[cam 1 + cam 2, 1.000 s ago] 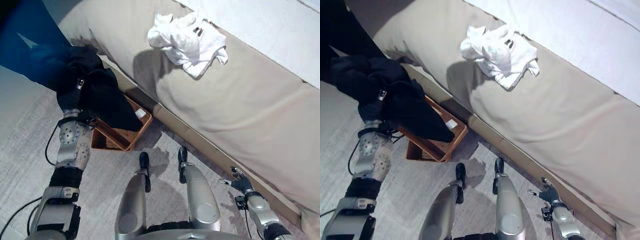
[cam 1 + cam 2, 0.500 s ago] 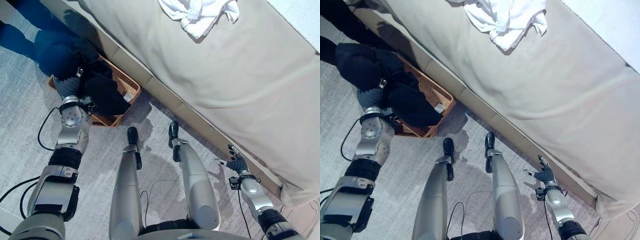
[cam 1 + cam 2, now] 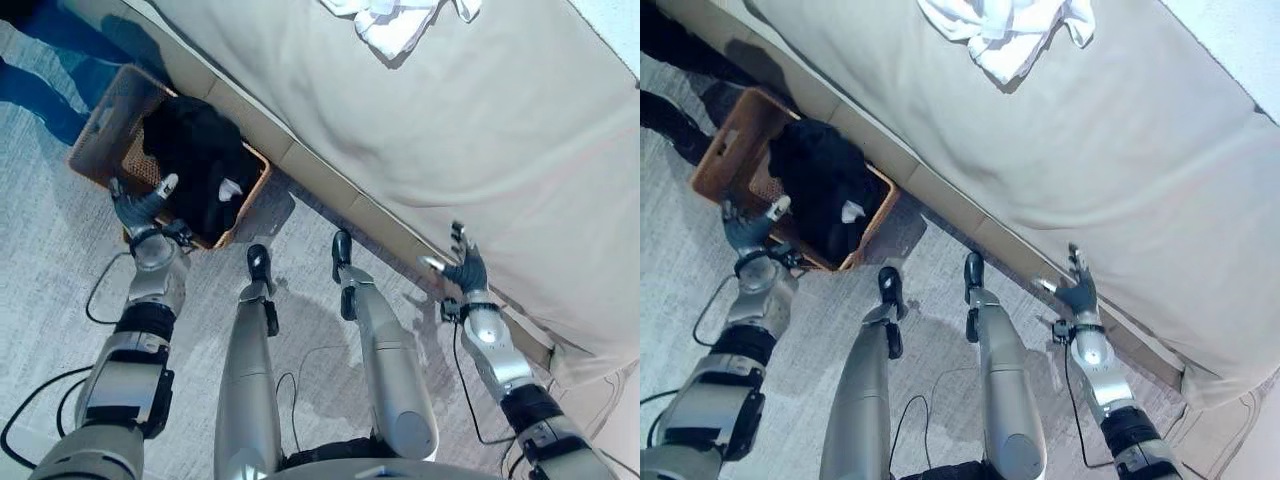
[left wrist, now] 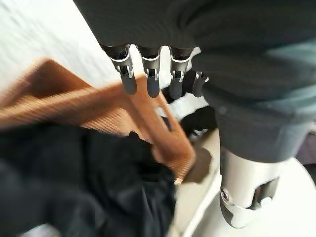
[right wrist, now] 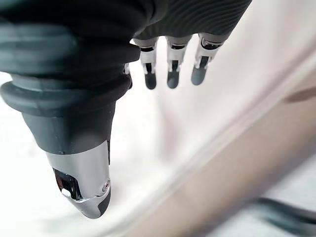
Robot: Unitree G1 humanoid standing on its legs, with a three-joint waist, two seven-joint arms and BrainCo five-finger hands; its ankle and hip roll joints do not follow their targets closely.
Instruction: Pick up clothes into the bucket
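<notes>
A black garment [image 3: 195, 170] lies heaped in the brown woven basket [image 3: 103, 118] on the floor by the bed's foot. My left hand [image 3: 135, 207] is open at the basket's near rim, its fingers [image 4: 150, 74] straight and holding nothing. A crumpled white garment [image 3: 400, 20] lies on the beige bed cover at the top. My right hand [image 3: 463, 268] is open beside the bed's lower edge, with its fingers [image 5: 170, 69] spread and empty.
The beige bed [image 3: 480, 150] runs across the upper right, its base panel [image 3: 330, 185] along the grey carpet [image 3: 60, 290]. A person's dark legs [image 3: 670, 110] stand beyond the basket at the upper left.
The black garment has left my left hand and now lies in the basket; that hand has drawn back to the near rim. My right hand has moved toward the bed's edge. The camera shifted.
</notes>
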